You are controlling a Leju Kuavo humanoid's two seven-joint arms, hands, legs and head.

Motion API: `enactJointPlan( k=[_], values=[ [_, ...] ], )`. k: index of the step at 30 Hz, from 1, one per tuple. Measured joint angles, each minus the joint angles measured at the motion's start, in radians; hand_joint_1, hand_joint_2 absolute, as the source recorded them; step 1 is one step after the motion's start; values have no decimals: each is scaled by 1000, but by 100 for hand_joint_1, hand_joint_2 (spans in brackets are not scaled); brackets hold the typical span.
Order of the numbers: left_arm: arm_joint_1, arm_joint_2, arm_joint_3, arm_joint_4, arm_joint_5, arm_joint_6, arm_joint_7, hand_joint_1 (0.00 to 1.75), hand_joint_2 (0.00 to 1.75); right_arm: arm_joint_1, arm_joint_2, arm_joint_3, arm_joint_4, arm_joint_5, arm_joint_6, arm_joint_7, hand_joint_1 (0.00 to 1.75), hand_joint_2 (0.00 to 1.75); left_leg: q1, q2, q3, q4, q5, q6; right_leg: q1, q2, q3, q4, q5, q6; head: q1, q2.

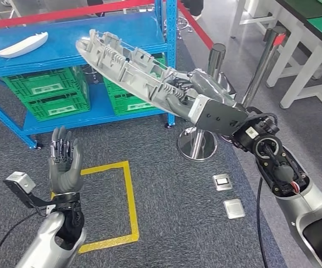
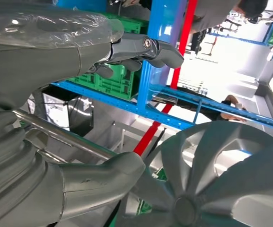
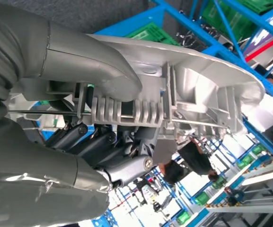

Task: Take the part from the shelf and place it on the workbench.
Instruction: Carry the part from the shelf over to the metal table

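Right hand (image 1: 192, 103) grips one end of the long grey part (image 1: 125, 67), held clear of the blue shelf (image 1: 66, 42); keep it level and swing past the post (image 1: 211, 97) toward the desk, left hand (image 1: 65, 162) open.

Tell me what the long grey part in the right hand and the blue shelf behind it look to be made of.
Grey part: probably moulded plastic, matte light grey; the ribs, clips and thin walls on its inner face suggest injection moulding. The right hand grips it at one end.
Blue shelf: likely painted steel; glossy blue deck and perforated upright posts point to metal racking.
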Motion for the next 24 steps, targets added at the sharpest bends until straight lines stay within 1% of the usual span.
enactJointPlan(
  k=[1, 2, 3, 4, 5, 6, 7, 8, 10, 11, 12, 13, 14, 15, 16, 17, 18, 19, 20, 21, 22, 23, 24],
  values=[
    [1, 1, 0, 0, 0, 0, 0, 0, 175, 1, 0, 0, 0, -2, 1, 2, 175, 175, 4, 0, -21, 65, -30, -5, 0, 0, -10, 0, 7, 0, -3, 0],
    [3, 1, 0, 0, 0, 0, 0, 0, 175, 2, 0, 0, 0, -4, 2, 3, 175, 175, 7, 0, -28, 101, -41, -9, 0, 0, -20, 0, 15, 1, -4, 0],
    [3, 2, 0, 0, 0, 1, 0, 0, 175, 3, 0, 0, 0, -6, 3, 5, 175, 175, 9, 0, -14, 95, -31, -10, -1, 0, -29, 1, 22, 3, -5, 0],
    [3, 2, 0, 0, 0, 2, 1, 0, 175, 4, 0, 0, 0, -9, 5, 7, 175, 175, 10, 0, 22, 48, -7, -9, -1, 1, -37, 1, 28, 5, -5, 0],
    [3, 2, 0, -1, -1, 4, 3, 0, 175, 5, 0, 0, 0, -12, 6, 9, 175, 175, 10, 0, 73, -27, 20, -7, -1, 2, -42, 1, 33, 8, -6, 0],
    [2, 2, 0, -1, -1, 7, 6, 0, 175, 5, 0, 0, 0, -13, 8, 11, 175, 175, 9, -1, 123, -108, 39, -3, 0, 3, -47, 1, 38, 13, -6, 0],
    [1, 2, 0, -2, -2, 10, 8, 0, 175, 5, 0, -1, 0, -14, 9, 12, 175, 175, 6, -2, 158, -166, 53, 4, 1, 3, -49, -1, 43, 19, -5, 0],
    [0, 2, 0, -3, -3, 13, 10, 0, 175, 5, 0, -1, 0, -14, 10, 13, 175, 175, 3, -4, 176, -201, 57, 10, 1, 4, -51, -2, 48, 25, -3, 0],
    [0, 3, 0, -4, -3, 19, 13, 0, 175, 6, 0, -2, 0, -14, 12, 15, 175, 175, -1, -6, 174, -212, 64, 24, 2, 4, -53, -7, 60, 39, 0, 0],
    [1, 2, 0, -4, -4, 20, 14, 0, 175, 6, 1, -2, 0, -14, 12, 15, 175, 175, 0, -5, 172, -217, 67, 31, 1, 3, -57, -4, 59, 44, 1, 0],
    [1, 2, 0, -5, -4, 22, 14, 0, 175, 6, 1, -3, 0, -14, 13, 15, 175, 175, 1, -4, 169, -220, 73, 39, 0, 3, -66, 11, 46, 48, 2, 0],
    [1, 1, 0, -6, -4, 22, 14, 0, 175, 7, 1, -3, 0, -15, 14, 14, 175, 175, 3, -3, 166, -224, 79, 47, 0, 2, -83, 50, 17, 50, 4, 0],
    [2, 1, 0, -6, -4, 23, 14, 0, 175, 7, 1, -4, 0, -16, 15, 15, 175, 175, 3, -3, 161, -226, 85, 52, 0, 2, -108, 113, -23, 51, 8, 0],
    [4, 1, 0, -6, -5, 23, 14, 0, 175, 7, 1, -4, 0, -16, 16, 15, 175, 175, 1, -3, 155, -226, 89, 57, 1, 2, -138, 191, -67, 52, 13, 0],
    [6, 1, 0, -6, -6, 24, 14, 0, 175, 8, 1, -4, 0, -17, 17, 16, 175, 175, -2, -3, 149, -225, 94, 59, 2, 2, -163, 263, -101, 53, 17, 0],
    [10, 1, 0, -6, -7, 24, 14, 0, 175, 10, 1, -4, 0, -17, 18, 17, 175, 175, -5, -4, 144, -224, 97, 61, 2, 2, -175, 308, -117, 53, 20, 0],
    [12, 1, 0, -7, -7, 25, 14, 0, 175, 11, 1, -4, 0, -17, 19, 18, 175, 175, -8, -4, 140, -223, 101, 61, 3, 2, -165, 310, -114, 50, 23, 0],
    [14, 1, 0, -8, -8, 26, 15, 0, 175, 12, 1, -4, 0, -18, 20, 19, 175, 175, -11, -5, 137, -221, 103, 61, 5, 2, -133, 268, -92, 46, 24, 0],
    [16, 1, 0, -10, -10, 28, 16, 0, 175, 12, 1, -5, 0, -20, 20, 19, 175, 175, -13, -6, 135, -219, 104, 60, 9, 2, -86, 193, -61, 38, 26, 0],
    [16, 1, 0, -14, -11, 30, 17, 0, 175, 13, 1, -5, 0, -23, 20, 18, 175, 175, -16, -7, 133, -217, 105, 59, 13, 1, -37, 116, -39, 29, 26, 0],
    [17, 1, 0, -17, -12, 33, 18, 0, 175, 12, 1, -6, 0, -27, 20, 17, 175, 175, -18, -7, 130, -214, 106, 56, 17, 0, -3, 53, -23, 22, 24, 0],
    [18, 2, 0, -20, -13, 34, 20, 0, 175, 12, 2, -7, 0, -31, 20, 16, 175, 175, -20, -6, 125, -211, 107, 54, 19, 0, 15, 15, -19, 19, 23, 0],
    [21, 3, 0, -24, -14, 35, 22, 0, 175, 13, 2, -7, 0, -33, 20, 14, 175, 175, -20, -6, 121, -209, 107, 53, 20, -1, 18, 2, -22, 18, 20, 0]
  ],
)
